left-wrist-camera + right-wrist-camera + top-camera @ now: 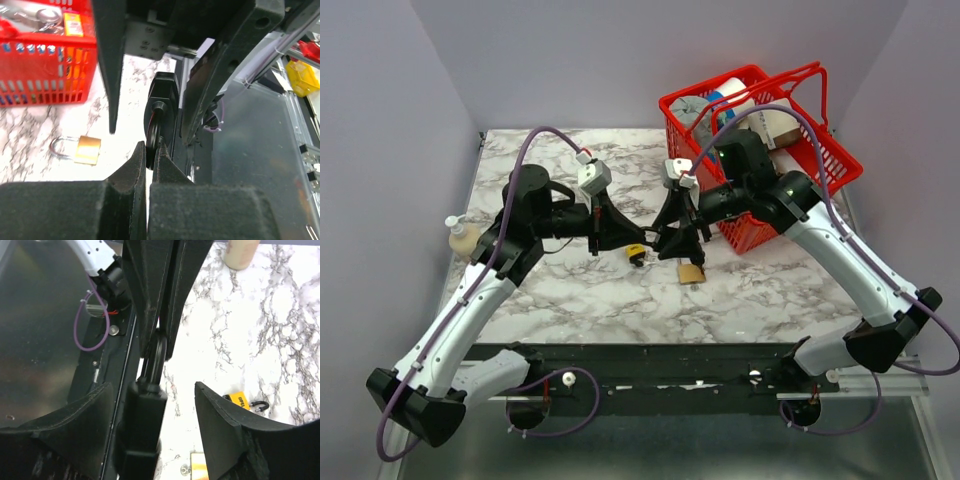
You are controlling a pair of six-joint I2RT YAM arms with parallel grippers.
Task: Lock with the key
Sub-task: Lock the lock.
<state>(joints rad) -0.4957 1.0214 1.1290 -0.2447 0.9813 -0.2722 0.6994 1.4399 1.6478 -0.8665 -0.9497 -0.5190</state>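
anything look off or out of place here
Nothing is spilled or broken. The red basket sits askew at the table's far right corner, and a brass padlock lies loose on the marble, mid-table.

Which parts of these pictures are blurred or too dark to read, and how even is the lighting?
Top external view: sharp, evenly lit, only soft shadows on the marble table. Left wrist view: the left gripper is near, blurred and black; the brass padlock is in focus. Right wrist view: the right gripper and the black padlock merge into dark blur.
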